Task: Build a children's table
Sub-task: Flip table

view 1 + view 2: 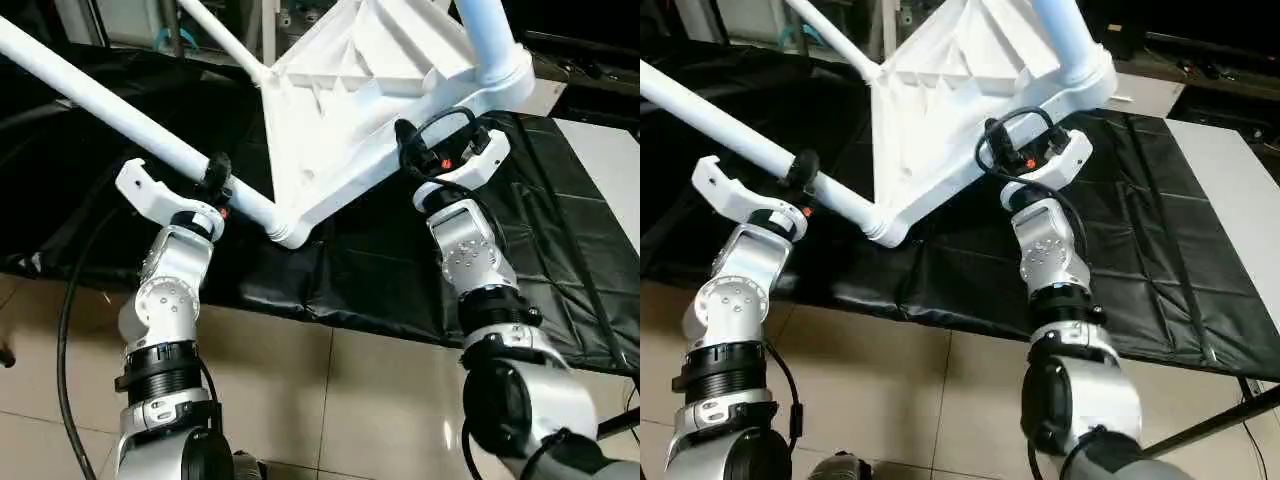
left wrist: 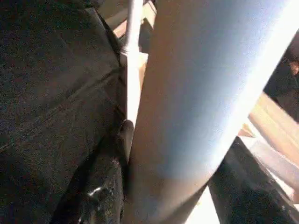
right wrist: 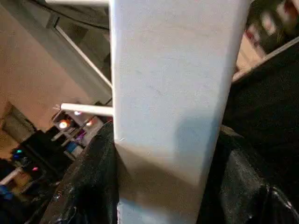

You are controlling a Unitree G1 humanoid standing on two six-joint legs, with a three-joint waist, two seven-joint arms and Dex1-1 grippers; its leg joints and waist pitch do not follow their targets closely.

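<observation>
The left gripper [image 1: 213,172] clamps a leg [image 1: 100,100] near its socket; the right gripper [image 1: 425,150] pinches the tabletop [image 1: 350,110] rim. The table hangs tilted above a black cloth [image 1: 380,270], legs up. It looks light, stiff and slick, best held near the sockets. Tiled floor [image 1: 300,400] lies near.

The tilted white plastic ribbed tabletop [image 1: 350,110] and its long white tube leg [image 1: 110,110] barred the middle and left. Open black plastic sheeting [image 1: 560,250] lay free at right, beside a flat white board [image 1: 605,160].
</observation>
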